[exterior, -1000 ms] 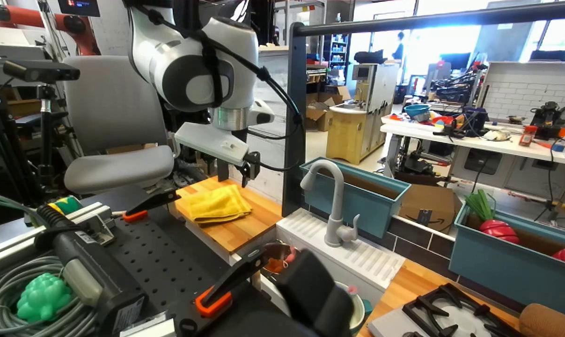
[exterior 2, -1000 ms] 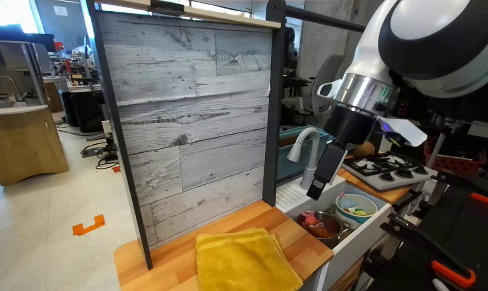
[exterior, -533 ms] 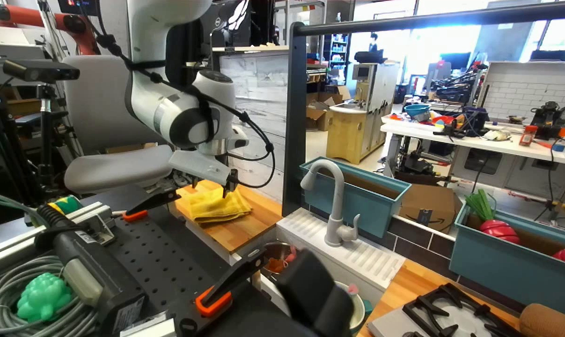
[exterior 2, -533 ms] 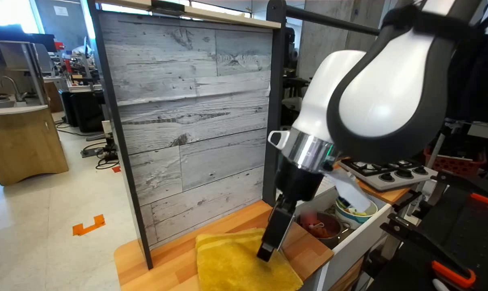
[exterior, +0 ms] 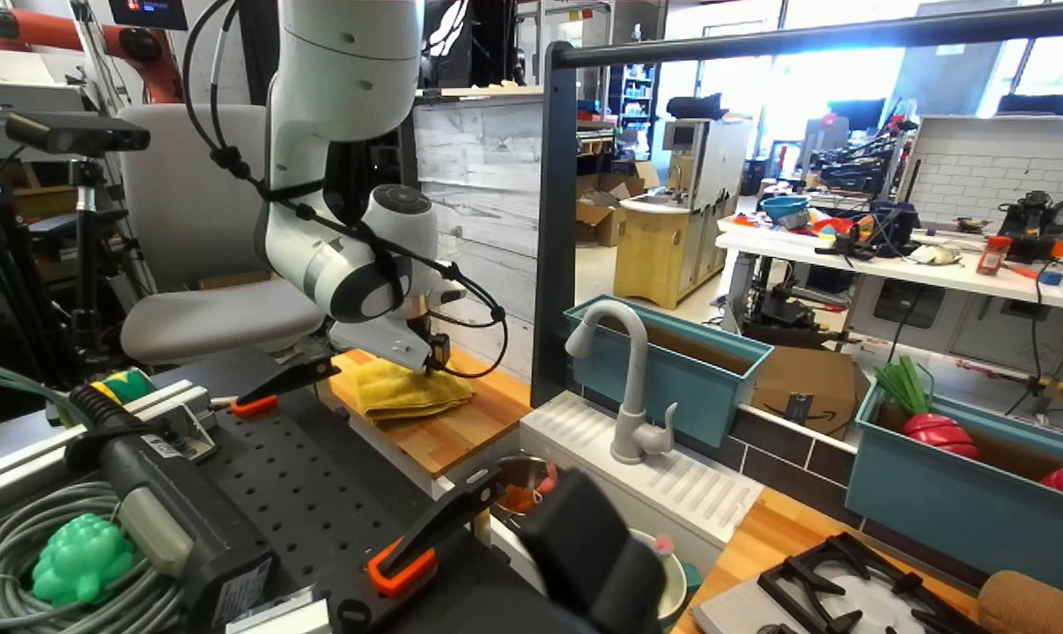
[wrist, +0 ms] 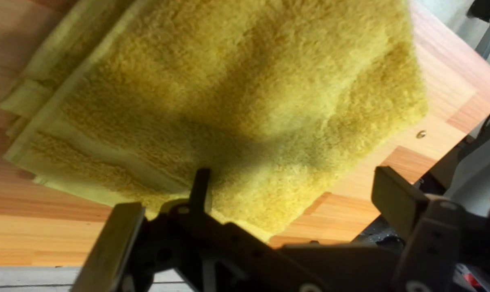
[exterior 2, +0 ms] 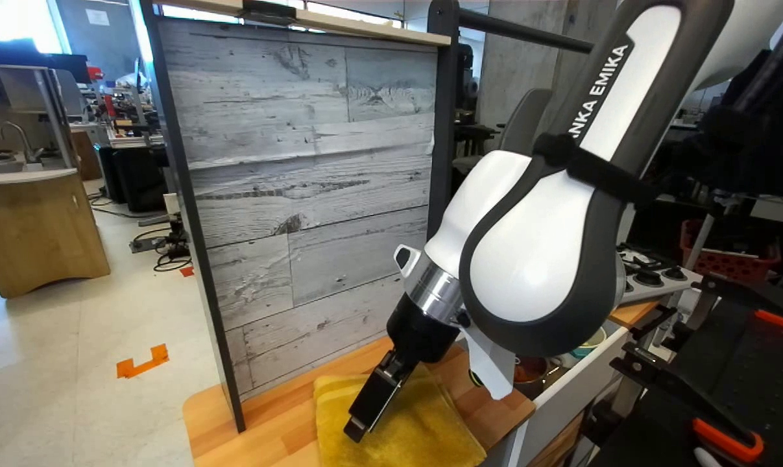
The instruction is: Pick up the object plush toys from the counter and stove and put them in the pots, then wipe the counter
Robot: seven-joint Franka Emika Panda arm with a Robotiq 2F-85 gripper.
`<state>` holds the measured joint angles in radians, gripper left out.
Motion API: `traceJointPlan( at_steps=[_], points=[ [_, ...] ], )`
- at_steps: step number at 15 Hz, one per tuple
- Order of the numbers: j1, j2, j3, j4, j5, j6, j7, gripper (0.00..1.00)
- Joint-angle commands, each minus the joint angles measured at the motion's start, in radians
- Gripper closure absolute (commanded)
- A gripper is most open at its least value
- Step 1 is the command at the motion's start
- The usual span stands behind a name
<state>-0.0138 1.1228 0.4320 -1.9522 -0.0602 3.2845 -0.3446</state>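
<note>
pincer (wrist: 256,195) stands spread wide with nothing in its grip, low over the yellow cloth (wrist: 249,93). the step now looks like grabbing that cloth, so the counter (exterior 2: 281,433) can get a wipe. to do it well, the pincer should go down slow and straight till both fingers (wrist: 396,198) sink a little into the fluff, then stop, since the counter under it is hard. next it should pinch a fat bunch, because a thin pinch could slip out. then it should press softly and slide, so the cloth does the rubbing and the tips don't scrape.

the cloth lies folded right below the pincer, on the counter; whether the pincer touches it is too hard to tell. bare counter shows on both sides of the pincer, past the cloth's edges. well apart from the pincer, and lower than it, are a metal pot (exterior: 515,471) with a pink toy (exterior: 546,481) peeking out and a white pot (exterior: 675,588).
</note>
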Motion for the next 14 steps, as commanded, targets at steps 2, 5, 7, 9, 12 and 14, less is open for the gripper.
traceJointPlan(
  at_steps=[2, 5, 7, 9, 12, 14],
  points=[
    [0.079, -0.076, -0.103, -0.026, 0.002, -0.152, 0.140, 0.00],
    [0.109, -0.136, -0.146, -0.060, 0.005, -0.314, 0.190, 0.00],
    [0.154, -0.158, -0.191, -0.051, -0.001, -0.399, 0.216, 0.00],
    [0.124, -0.118, -0.165, -0.024, -0.004, -0.359, 0.180, 0.00],
    [0.177, -0.129, -0.211, -0.023, -0.010, -0.368, 0.199, 0.00],
    [0.202, -0.106, -0.250, -0.006, -0.038, -0.293, 0.185, 0.00]
  ],
)
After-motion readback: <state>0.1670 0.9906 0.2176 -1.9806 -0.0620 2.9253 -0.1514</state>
